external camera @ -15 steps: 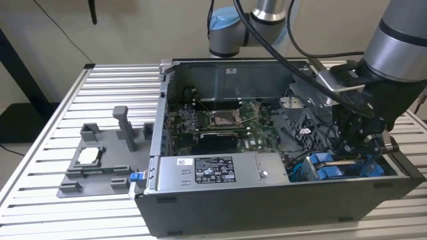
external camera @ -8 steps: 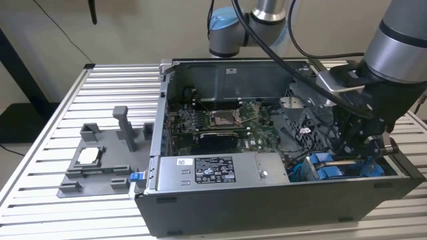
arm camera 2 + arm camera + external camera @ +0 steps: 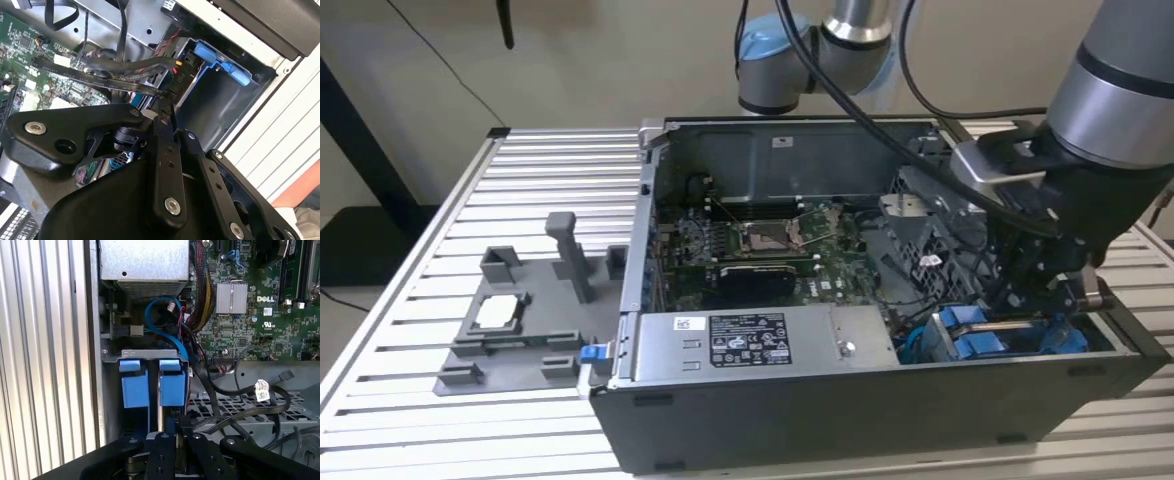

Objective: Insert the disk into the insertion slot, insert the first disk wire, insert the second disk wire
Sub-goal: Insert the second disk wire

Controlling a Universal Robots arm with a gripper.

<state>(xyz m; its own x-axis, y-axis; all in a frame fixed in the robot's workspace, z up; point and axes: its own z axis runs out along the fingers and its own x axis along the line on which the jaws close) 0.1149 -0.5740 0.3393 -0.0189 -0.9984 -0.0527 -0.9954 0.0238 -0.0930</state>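
The black computer case [image 3: 854,410] lies open on the table. In its front corner, at the exterior view's right, is the insertion slot [image 3: 150,354], a grey metal bay. The disk's blue frame tabs [image 3: 172,387] stand in it side by side, also seen as blue tabs [image 3: 974,335]. My gripper [image 3: 175,432] reaches down right beside these tabs. Its black fingers [image 3: 162,150] stand close together on the connector end of a black disk wire [image 3: 100,75], which runs off across the case floor [image 3: 235,412]. The connector itself is mostly hidden by the fingers.
A grey power-supply box [image 3: 734,345] sits next to the bay, with the green motherboard [image 3: 774,245] behind it. A blue cable [image 3: 155,325] and bundled wires [image 3: 200,305] crowd the space above the bay. A grey fixture [image 3: 507,330] rests on the slatted table [image 3: 454,220].
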